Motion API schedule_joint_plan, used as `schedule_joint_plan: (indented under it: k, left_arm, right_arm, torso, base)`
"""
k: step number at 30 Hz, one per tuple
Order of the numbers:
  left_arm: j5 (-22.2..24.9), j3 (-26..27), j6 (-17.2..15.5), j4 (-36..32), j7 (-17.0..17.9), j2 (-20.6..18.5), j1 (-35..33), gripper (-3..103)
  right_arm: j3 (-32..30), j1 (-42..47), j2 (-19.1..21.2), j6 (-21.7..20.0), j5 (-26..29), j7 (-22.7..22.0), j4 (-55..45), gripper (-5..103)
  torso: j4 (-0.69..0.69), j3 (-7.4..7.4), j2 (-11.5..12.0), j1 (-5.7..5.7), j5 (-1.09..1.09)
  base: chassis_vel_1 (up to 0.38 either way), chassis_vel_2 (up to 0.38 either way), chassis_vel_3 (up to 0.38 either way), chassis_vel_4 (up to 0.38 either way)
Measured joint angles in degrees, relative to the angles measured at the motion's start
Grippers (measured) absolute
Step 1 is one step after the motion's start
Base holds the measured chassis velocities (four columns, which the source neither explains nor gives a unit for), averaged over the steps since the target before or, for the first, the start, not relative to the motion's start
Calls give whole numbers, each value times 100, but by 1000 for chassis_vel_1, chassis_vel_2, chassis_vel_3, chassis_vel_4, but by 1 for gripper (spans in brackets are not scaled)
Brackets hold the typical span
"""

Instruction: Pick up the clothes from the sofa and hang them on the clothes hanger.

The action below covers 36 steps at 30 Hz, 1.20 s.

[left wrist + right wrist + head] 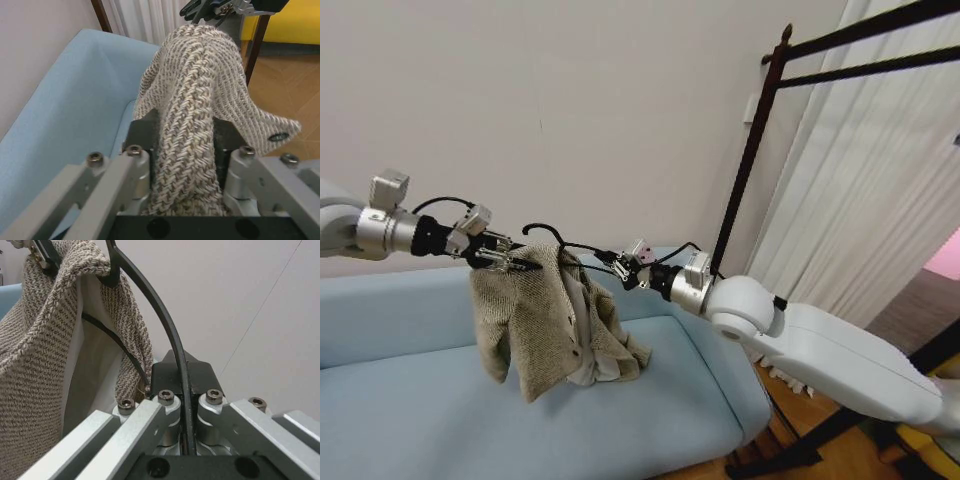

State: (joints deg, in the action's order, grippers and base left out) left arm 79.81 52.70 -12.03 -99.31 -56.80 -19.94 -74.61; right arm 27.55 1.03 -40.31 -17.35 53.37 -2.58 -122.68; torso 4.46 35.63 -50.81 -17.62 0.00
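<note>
**Two grippers hold a cardigan on a hanger above the sofa**

At the left, the left gripper (508,260) reaches in above the pale blue sofa (410,410), about level with the top of its backrest. It is clenched on the shoulder of a beige knitted cardigan (545,325). In the left wrist view the thick knit is pinched between its two pads.

The cardigan hangs in the air over the sofa's seat. It is draped on a black wire hanger (552,236) whose hook curls up just above the collar. A white lining (582,370) shows inside the open front.

Further right, the right gripper (622,268) is also above the sofa's seat, nearer its right end. It grasps the hanger's thin black arm, and the right wrist view shows the wire squeezed between its closed pads.

Beyond the sofa's right end stands a dark clothes rack (748,160), with an upright post and horizontal rails high above the sofa. A white curtain (860,180) hangs behind the rack.
</note>
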Motion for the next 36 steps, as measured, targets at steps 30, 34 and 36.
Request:
schedule_joint_plan:
  k: [30, 34, 36]
  left_arm:
    - [-88, 4, 58, -30, -185, 293, -41, 4]
    - [-109, -10, 53, -48, -213, 390, -35, 4]
    - [-117, -13, 53, -28, -240, 418, -30, 4]
  right_arm:
    - [-427, 59, 209, -223, 741, -399, 209, 35]
    - [-558, 101, 310, -279, 728, -560, 412, 51]
    - [-629, 169, 373, -325, 762, -676, 439, 62]
  torso:
    - [0, 0, 0, 0, -1]
    - [0, 0, 0, 0, -1]
    - [0, 0, 0, 0, 0]
  base:
    - [0, 0, 0, 0]
    - [0, 0, 0, 0]
    - [0, 0, 0, 0]
